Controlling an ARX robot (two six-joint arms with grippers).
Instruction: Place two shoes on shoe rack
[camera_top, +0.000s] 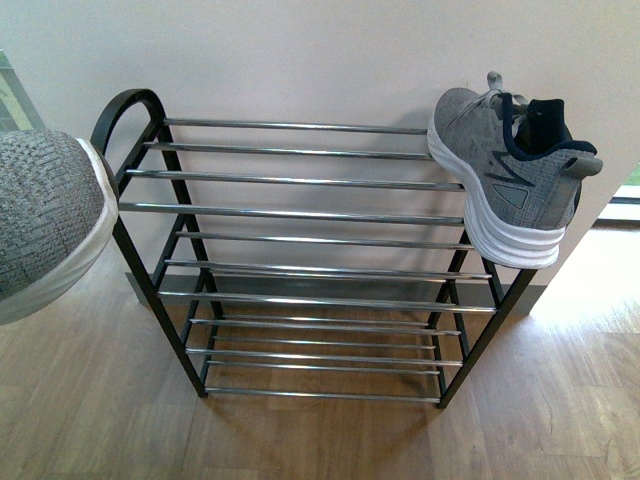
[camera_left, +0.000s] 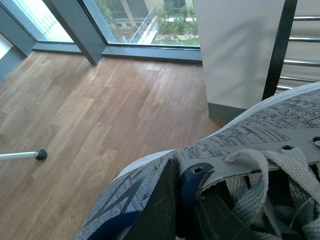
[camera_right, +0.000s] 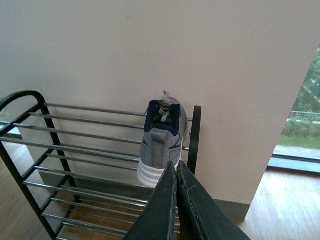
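- Far left in the front view, saw one grey knit sneaker with a white sole. Hung close to the camera, clear of the wooden floor, and was partly cut off by the frame edge.
- From the left wrist, saw the left gripper with its dark jaws clamped on that sneaker's navy collar. Had one finger outside the knit wall and the other inside, beside the grey laces.
- Beyond that sneaker, from the same wrist, noted bare floorboards running to a tall window. Also noted a white pole with a black tip above the boards.
- Just right of the lifted sneaker, found the shoe rack standing on the floor against a pale wall. Had black side frames rounded at the top and tiers of chrome rods. Could not tell whether the sneaker's toe touched the left frame.
- At the right end of the top tier, found the second sneaker. Lay with its toe toward the wall, its heel and thick white sole overhanging the front rod.
- From the right wrist, saw the right gripper with jaws pressed together on nothing. Sat apart from the second sneaker, on its heel side.
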